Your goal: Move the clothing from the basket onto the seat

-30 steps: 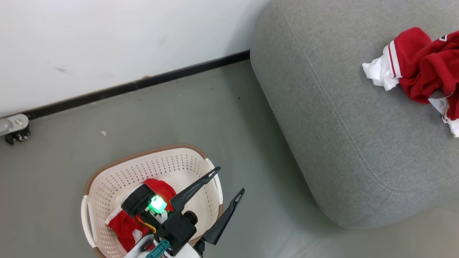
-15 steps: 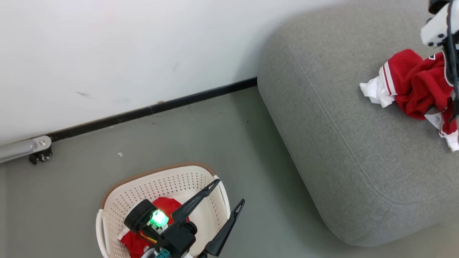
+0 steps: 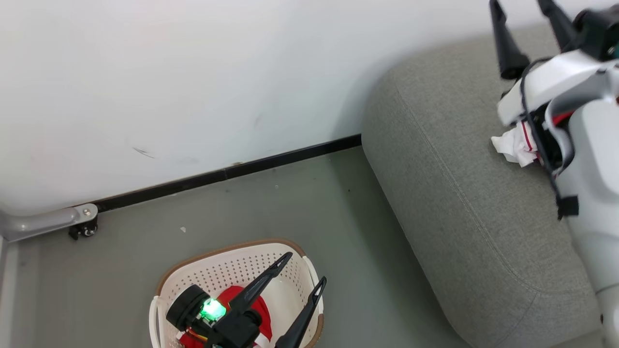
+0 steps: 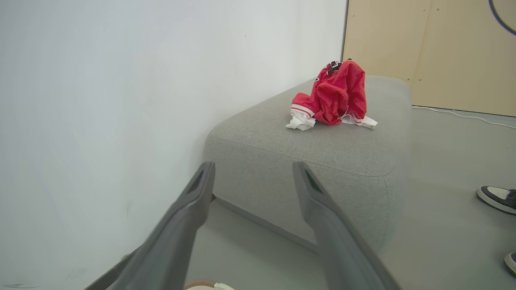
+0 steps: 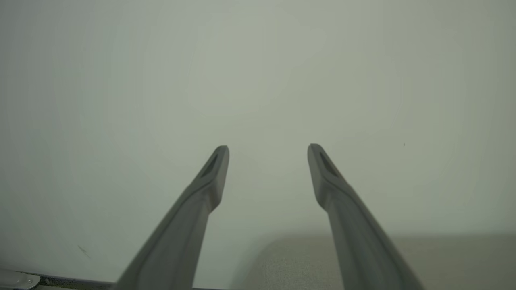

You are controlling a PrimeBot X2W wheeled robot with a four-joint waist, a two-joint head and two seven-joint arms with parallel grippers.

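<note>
Right fingers (image 3: 505, 50) spread, empty, now raised off grey fabric seat (image 3: 459, 203); red garment (image 4: 334, 94) delivered. Left fingers (image 3: 261, 282) parted over cream perforated basket (image 3: 227, 268), second garment (image 3: 264, 316) inside.

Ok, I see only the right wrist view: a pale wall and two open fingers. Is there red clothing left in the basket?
Observer: Yes, red soft-fabric clothing lies inside the oval cream-white perforated plastic basket.
Operator: And is some garment already delivered?
Observer: A crumpled red garment with white trim lies on top of the large grey fabric seat.
Operator: Does the left gripper hold something?
Observer: No, it is open and empty, over the basket.
</note>
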